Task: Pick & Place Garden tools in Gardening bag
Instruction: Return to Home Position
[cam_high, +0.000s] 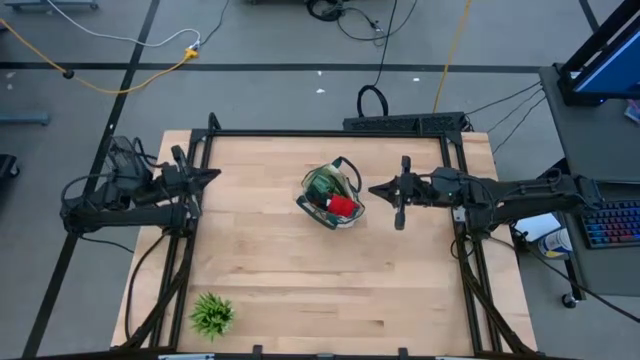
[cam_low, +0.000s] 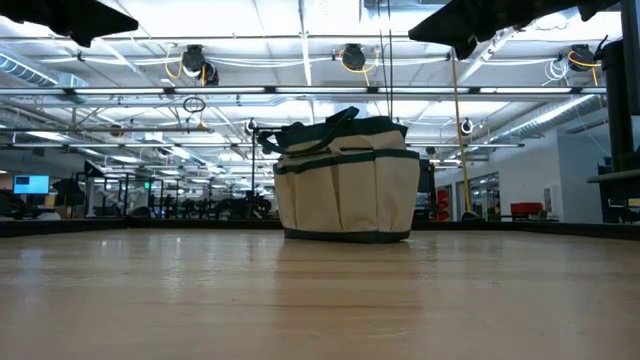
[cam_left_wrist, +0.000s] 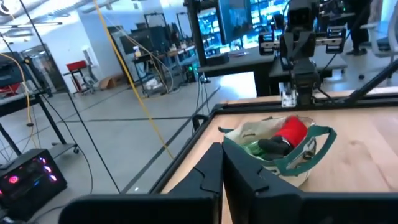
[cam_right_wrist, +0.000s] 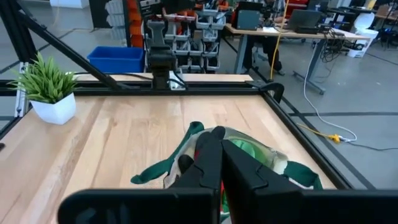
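Gardening bag (cam_low: 345, 190) mid-table, filled — left hand (cam_high: 213, 176), right hand (cam_high: 374, 188) closed, empty.

Wooden table (cam_high: 300, 290) on grey floor (cam_high: 280, 40). Yellow cable (cam_high: 450, 55) behind table. Strip lights (cam_low: 300, 20) above table. Keyboard (cam_high: 610, 222) right of table.

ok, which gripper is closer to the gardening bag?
Right. The right gripper hangs just right of the gardening bag; the left gripper is much farther off on its other side.

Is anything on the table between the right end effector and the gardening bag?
Nothing visible: only bare tabletop lies between the right end effector and the gardening bag. The plant stands far off at a corner.
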